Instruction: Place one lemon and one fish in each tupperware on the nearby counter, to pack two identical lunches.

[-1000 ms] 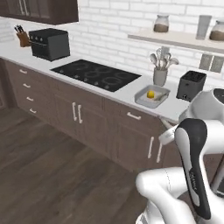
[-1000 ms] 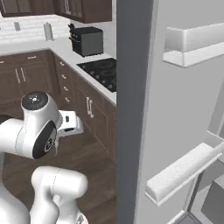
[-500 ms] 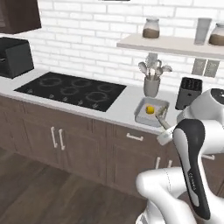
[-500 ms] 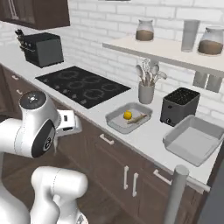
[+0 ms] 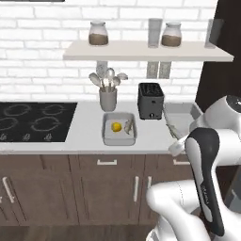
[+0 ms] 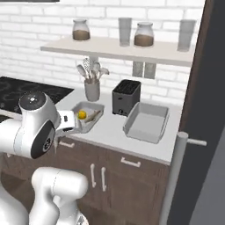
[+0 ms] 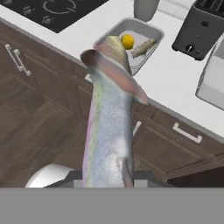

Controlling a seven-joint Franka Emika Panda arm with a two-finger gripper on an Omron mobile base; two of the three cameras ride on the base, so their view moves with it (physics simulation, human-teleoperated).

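Lemon [image 5: 116, 126], fish [image 5: 128, 125] in tupperware [image 5: 119, 138]

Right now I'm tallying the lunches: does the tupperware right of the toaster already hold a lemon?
No. In the right base view that tupperware beside the toaster lies bare inside, while the lemon sits in the other tupperware.

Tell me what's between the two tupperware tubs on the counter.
The black toaster stands between the filled tupperware and the empty tupperware, in the right base view.

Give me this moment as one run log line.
gripper: shut on fish | left tupperware: lemon, fish | right tupperware: empty
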